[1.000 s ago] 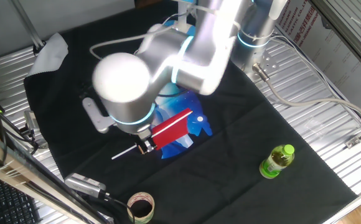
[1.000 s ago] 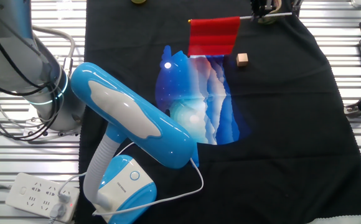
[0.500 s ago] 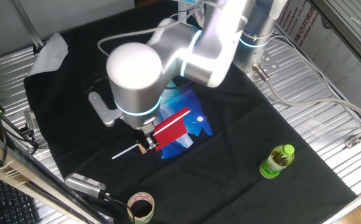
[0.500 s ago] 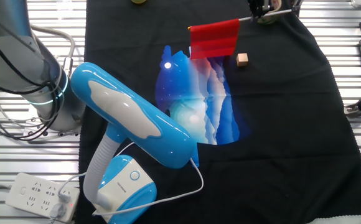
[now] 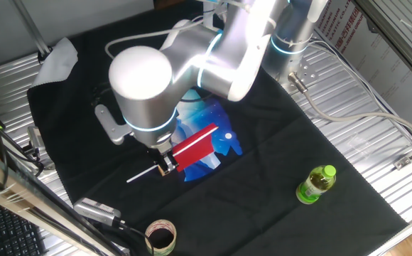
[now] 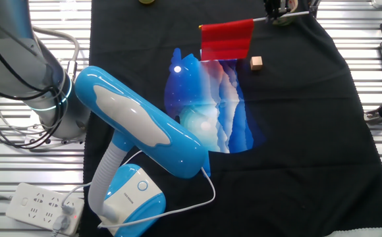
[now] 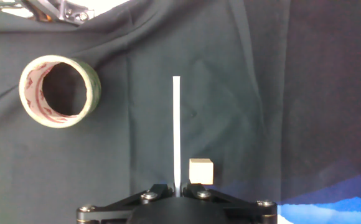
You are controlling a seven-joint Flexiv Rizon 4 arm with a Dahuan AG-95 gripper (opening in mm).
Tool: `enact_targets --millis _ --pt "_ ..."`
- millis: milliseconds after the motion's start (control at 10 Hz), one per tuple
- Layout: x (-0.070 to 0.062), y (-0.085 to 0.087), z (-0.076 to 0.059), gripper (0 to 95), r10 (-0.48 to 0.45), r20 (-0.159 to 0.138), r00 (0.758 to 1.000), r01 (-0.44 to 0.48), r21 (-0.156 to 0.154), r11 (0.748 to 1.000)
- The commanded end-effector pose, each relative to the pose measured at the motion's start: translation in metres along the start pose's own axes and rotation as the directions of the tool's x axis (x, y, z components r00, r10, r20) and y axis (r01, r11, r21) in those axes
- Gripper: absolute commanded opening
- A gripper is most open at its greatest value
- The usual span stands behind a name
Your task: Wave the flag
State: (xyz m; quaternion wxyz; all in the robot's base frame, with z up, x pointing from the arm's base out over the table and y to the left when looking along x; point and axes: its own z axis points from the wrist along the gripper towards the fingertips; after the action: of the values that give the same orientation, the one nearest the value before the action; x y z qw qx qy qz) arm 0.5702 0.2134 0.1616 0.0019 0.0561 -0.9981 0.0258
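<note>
The flag is a small red cloth (image 5: 196,146) on a thin white stick (image 5: 142,173). My gripper (image 5: 166,166) is shut on the stick just beside the cloth and holds the flag above the black mat. In the other fixed view the red cloth (image 6: 226,39) hangs from the stick, with my gripper (image 6: 274,10) at the top edge. In the hand view the white stick (image 7: 176,130) runs straight out from between my closed fingers, with my gripper (image 7: 177,191) at the bottom edge. The red cloth is out of the hand view.
A blue-and-white patterned cloth (image 6: 207,105) lies under the flag. A small wooden cube (image 6: 256,62) sits beside it, also in the hand view (image 7: 200,170). A tape roll (image 5: 161,236), a green bottle (image 5: 315,184) and a blue lamp-like device (image 6: 138,135) stand on the black mat (image 5: 277,149).
The arm's big joint swung right and then back left. The flag tilted slightly and the red cloth shifted a little; the gripper stays shut on the stick.
</note>
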Motion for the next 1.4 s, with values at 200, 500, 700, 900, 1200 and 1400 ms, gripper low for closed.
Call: enact_targets --millis 200,500,700,900,1200,1400 --pt "0.010 -0.001 -0.016 0.0 0.004 -0.005 1.000 -0.004 -0.018 1.000" --pt "0.020 -0.004 -0.033 0.0 -0.005 -0.019 1.000 0.005 -0.019 1.000" --pt "0.022 -0.004 -0.036 0.0 -0.007 -0.018 1.000 0.006 -0.019 1.000" --pt "0.021 -0.005 -0.037 0.0 -0.004 -0.018 1.000 0.004 -0.021 1.000" --pt "0.020 -0.005 -0.038 0.0 -0.007 -0.016 1.000 0.007 -0.027 1.000" --pt "0.019 -0.005 -0.038 0.0 -0.008 -0.016 1.000 0.008 -0.031 0.999"
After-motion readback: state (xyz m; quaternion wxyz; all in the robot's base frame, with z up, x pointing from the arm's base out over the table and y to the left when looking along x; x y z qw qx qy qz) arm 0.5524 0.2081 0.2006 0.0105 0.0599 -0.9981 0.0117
